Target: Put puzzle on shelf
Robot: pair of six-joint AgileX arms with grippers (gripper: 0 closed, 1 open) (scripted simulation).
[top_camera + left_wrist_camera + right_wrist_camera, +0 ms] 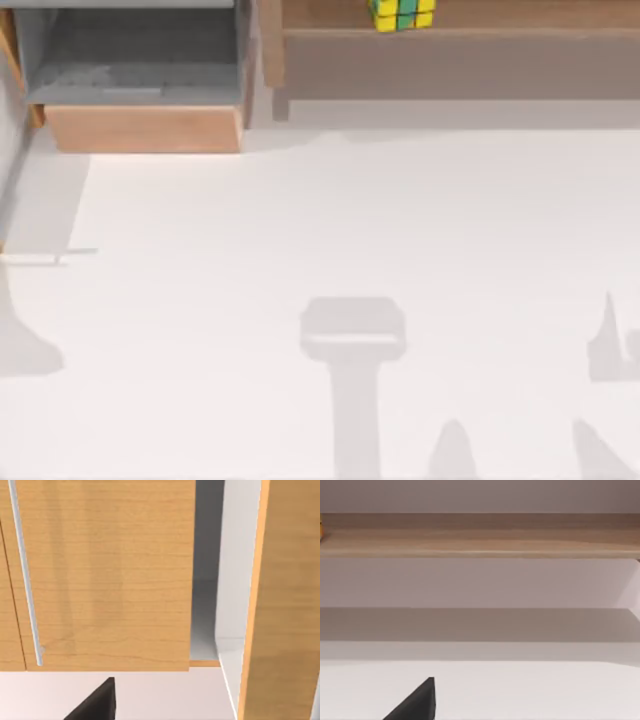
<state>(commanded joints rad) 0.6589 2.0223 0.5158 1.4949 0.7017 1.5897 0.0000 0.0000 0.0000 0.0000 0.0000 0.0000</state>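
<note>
In the left wrist view, a dark tip of the left gripper [95, 702] juts in at the edge nearest the camera, over the white table [150, 695]. Beyond it stands a light wooden panel with a slim silver bar handle [24, 575], with a grey gap beside it. In the right wrist view, a like dark tip of the right gripper [415, 702] sits over the table, and farther off runs the long light-brown wooden shelf [480, 535] with its raised front edge. Whether either gripper is open or closed cannot be told.

From above, the near part of the table [300, 230] carries soft grey shadows. At the far left stands a grey-lined box with a wooden front [145, 128]. To its right the shelf [480, 20] stretches to the table's right side. The small cube puzzle of yellow, green and blue squares [401, 14] rests on the shelf's board, towards its left end, free of both grippers and well apart from them.
</note>
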